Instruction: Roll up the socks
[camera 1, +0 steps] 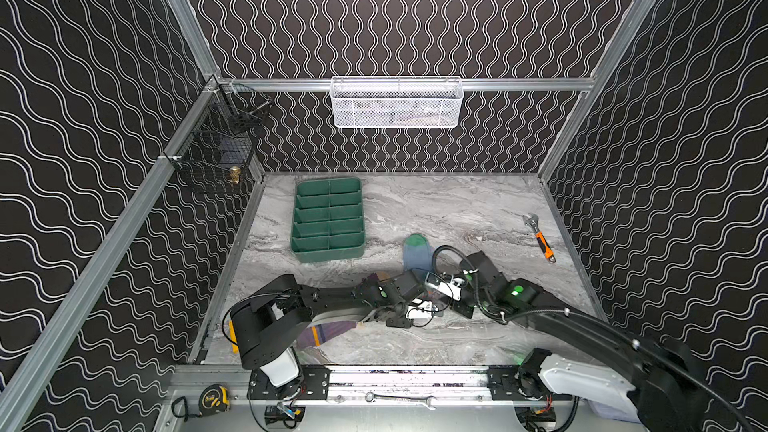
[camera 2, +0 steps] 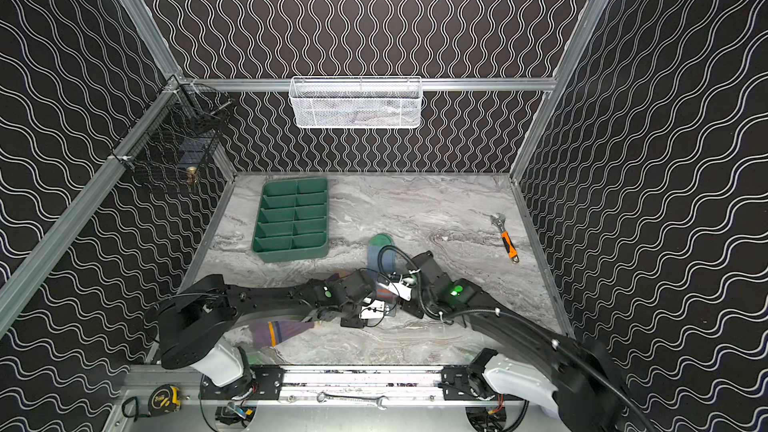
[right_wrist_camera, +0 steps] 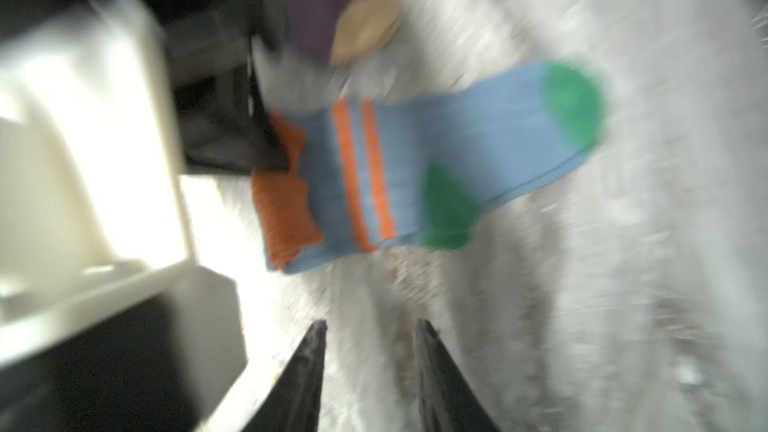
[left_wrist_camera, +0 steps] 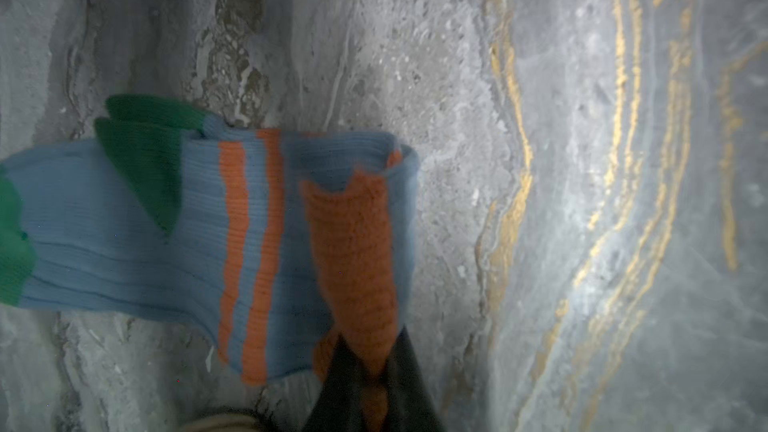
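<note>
Top views evenly lit, edges bowed, left wrist view dim, right wrist view motion-blurred with glare

Tape measure (camera 1: 214, 398): the yellow print on its face looks like "3m", but it is blurred.
Spanner (camera 1: 399, 399): the stamped marking is too small to read.

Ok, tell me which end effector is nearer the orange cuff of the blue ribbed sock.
Left. The left end effector is shut on the orange cuff of the blue ribbed sock; the right end effector is open and apart from it.
</note>
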Motion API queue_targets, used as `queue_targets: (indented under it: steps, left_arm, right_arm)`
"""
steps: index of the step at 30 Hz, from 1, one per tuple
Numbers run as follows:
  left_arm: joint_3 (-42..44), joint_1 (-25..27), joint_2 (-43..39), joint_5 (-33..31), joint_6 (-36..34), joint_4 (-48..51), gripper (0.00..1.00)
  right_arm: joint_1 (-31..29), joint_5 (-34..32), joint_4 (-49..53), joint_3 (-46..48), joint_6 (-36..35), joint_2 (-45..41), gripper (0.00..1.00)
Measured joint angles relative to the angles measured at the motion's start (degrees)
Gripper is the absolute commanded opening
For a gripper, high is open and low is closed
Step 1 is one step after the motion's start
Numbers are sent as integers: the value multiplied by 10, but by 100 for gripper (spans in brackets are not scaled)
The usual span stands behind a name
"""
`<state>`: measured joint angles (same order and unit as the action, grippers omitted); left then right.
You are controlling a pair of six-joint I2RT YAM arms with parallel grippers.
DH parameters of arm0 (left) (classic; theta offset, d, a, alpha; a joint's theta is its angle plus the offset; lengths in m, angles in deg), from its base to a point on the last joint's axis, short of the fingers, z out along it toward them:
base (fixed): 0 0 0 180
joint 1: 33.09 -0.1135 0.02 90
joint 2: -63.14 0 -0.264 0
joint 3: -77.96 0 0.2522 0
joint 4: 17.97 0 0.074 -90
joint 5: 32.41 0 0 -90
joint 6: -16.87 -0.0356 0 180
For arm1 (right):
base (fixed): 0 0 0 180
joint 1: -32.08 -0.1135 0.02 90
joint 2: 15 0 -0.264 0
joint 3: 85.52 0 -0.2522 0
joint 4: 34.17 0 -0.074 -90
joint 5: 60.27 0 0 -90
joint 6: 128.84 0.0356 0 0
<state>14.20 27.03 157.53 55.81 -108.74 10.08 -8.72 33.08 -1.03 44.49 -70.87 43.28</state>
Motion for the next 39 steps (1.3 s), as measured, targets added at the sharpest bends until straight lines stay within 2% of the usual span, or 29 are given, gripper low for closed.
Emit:
queue_targets:
  steps: [1,3,5,6,7,9,12,13,15,18,20,22,24,27,29,32,39]
  left_arm:
    - [-7,-5,3,9,4,8,0]
    - [-30,-18,16,36,12,35,0]
    - [-54,-31,31,64,21,61,0]
    - [-65,-36,40,77,24,74,0]
    - [-75,-40,47,88,26,86,0]
    - [-104,-50,70,115,33,117,0]
    - [-150,-65,110,158,48,158,0]
    - [-167,-71,125,174,57,172,0]
    - [-198,-84,153,204,71,198,0]
    - [-233,-101,191,246,94,232,0]
    - [-247,-110,205,270,106,248,0]
    - [-259,-117,216,288,116,262,0]
    - [-273,-123,228,301,125,276,0]
    - [-294,-133,247,324,134,300,0]
    - [-309,-139,262,341,141,318,0]
    - [-324,-144,275,354,143,334,0]
    - [-340,-147,293,383,143,349,0]
  right_arm:
    - [12,-20,-17,1,7,-20,50]
    - [42,-83,-61,1,44,-64,72]
    - [62,-150,-94,-9,81,-96,88]
    - [68,-187,-109,-20,101,-109,95]
    - [71,-219,-119,-31,117,-117,97]
    - [73,-283,-140,-57,145,-136,97]
    - [75,-310,-143,-84,151,-155,96]
    - [75,-303,-136,-92,150,-159,95]
    - [75,-267,-112,-104,139,-164,83]
    - [73,-181,-49,-120,102,-158,72]
    - [58,-153,-9,-133,81,-134,70]
    - [13,-156,28,-134,58,-106,70]
    - [-71,-195,50,-109,25,-85,64]
    - [-204,-268,69,-49,-26,-56,62]
    - [-272,-312,80,-21,-54,-25,63]
    - [-322,-355,67,0,-70,23,63]
    - [-331,-387,-36,54,-128,145,63]
